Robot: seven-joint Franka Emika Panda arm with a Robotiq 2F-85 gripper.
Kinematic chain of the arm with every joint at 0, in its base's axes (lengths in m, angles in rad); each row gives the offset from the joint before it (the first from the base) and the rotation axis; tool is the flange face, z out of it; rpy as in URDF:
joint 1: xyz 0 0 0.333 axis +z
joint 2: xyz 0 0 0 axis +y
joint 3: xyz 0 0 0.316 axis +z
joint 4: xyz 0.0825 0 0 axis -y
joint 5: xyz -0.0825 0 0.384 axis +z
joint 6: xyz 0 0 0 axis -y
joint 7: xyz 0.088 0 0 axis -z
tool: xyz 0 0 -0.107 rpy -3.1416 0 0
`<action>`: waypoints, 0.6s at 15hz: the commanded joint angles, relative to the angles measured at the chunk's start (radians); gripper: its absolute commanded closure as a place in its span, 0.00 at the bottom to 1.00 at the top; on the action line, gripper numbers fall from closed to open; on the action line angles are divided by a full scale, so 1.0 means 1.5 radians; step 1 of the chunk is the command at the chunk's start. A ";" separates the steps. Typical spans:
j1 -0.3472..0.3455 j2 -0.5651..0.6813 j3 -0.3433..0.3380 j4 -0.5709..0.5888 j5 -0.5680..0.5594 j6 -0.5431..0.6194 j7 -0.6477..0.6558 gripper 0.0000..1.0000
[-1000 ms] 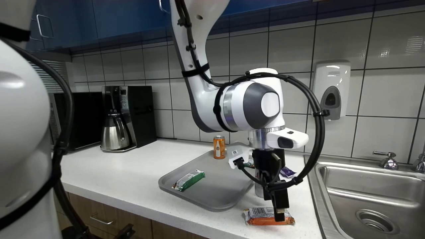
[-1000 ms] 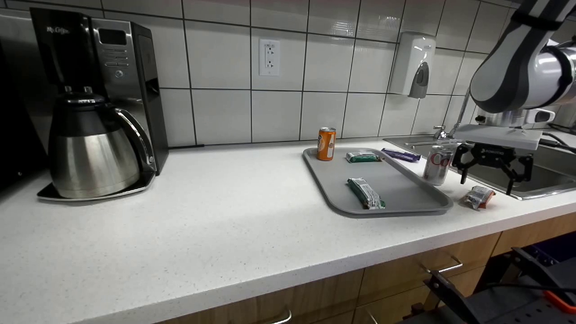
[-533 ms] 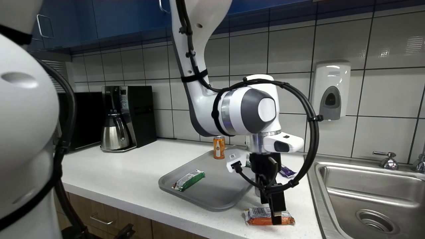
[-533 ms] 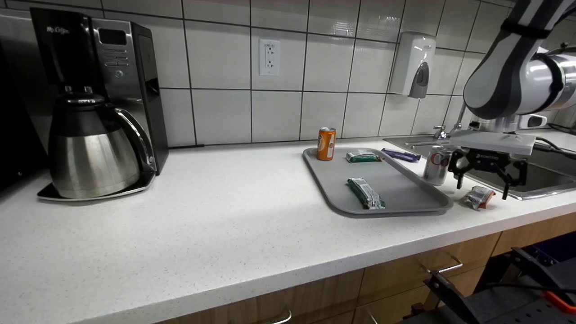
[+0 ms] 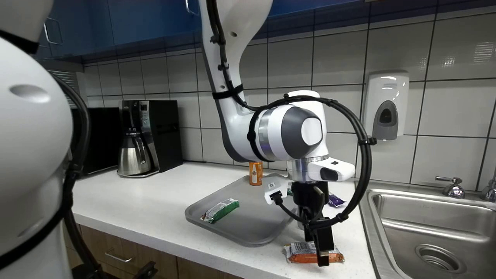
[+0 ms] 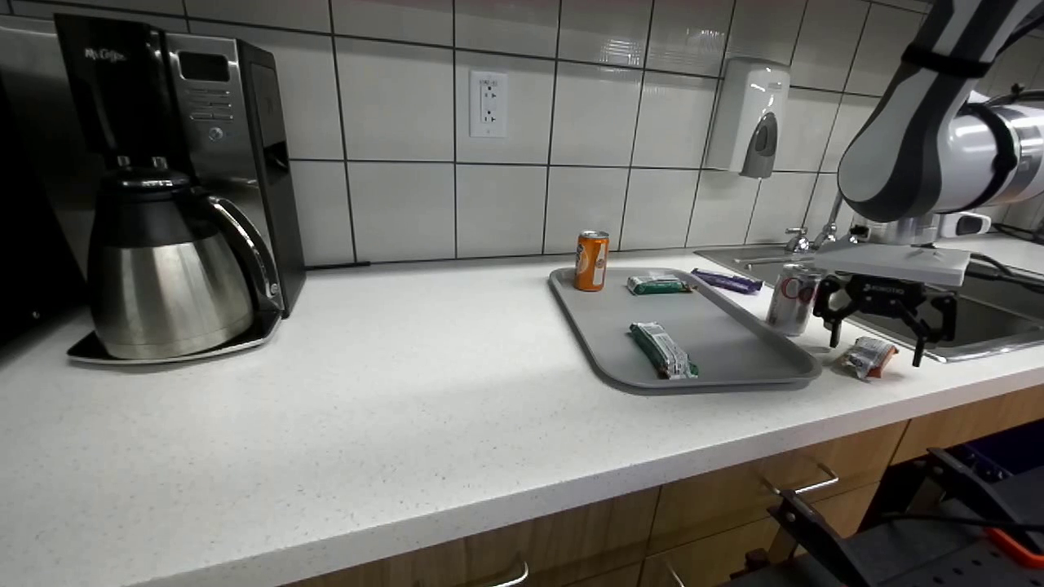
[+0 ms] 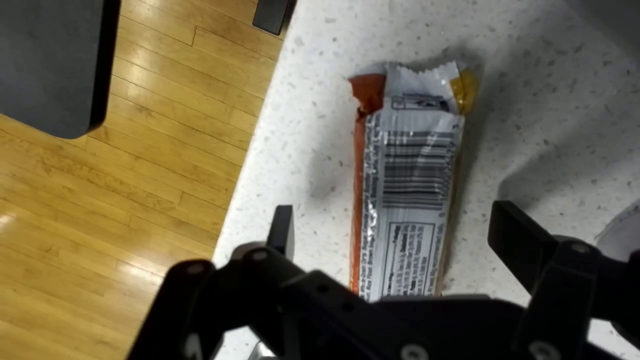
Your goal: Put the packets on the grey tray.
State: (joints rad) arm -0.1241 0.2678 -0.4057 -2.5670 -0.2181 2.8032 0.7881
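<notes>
We find the gripper [image 7: 392, 221] spread wide, empty, over the orange packet [image 7: 410, 180] on the counter [image 6: 367, 408] near the grey tray [image 6: 726, 330]; we advise lowering squarely, then pinching lightly across its middle

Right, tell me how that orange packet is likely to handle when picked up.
The orange packet may be a bit slippery, as it shows glossy highlights. It probably won't roll, lying flat with its barcode facing up. Its crimped end looks thin and wrinkled, so that part would likely flex.
</notes>
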 commanded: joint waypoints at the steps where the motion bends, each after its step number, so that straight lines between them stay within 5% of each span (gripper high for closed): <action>1: 0.009 -0.007 -0.004 0.001 0.027 -0.010 -0.011 0.00; 4: 0.013 -0.011 -0.005 -0.003 0.034 -0.003 -0.013 0.03; 5: 0.014 -0.008 -0.006 -0.002 0.034 -0.002 -0.012 0.26; 7: 0.014 -0.006 -0.006 0.000 0.037 -0.001 -0.012 0.31; 9: 0.013 -0.006 -0.006 0.001 0.041 -0.002 -0.013 0.47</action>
State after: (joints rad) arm -0.1135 0.2676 -0.4057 -2.5670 -0.1808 2.8031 0.7866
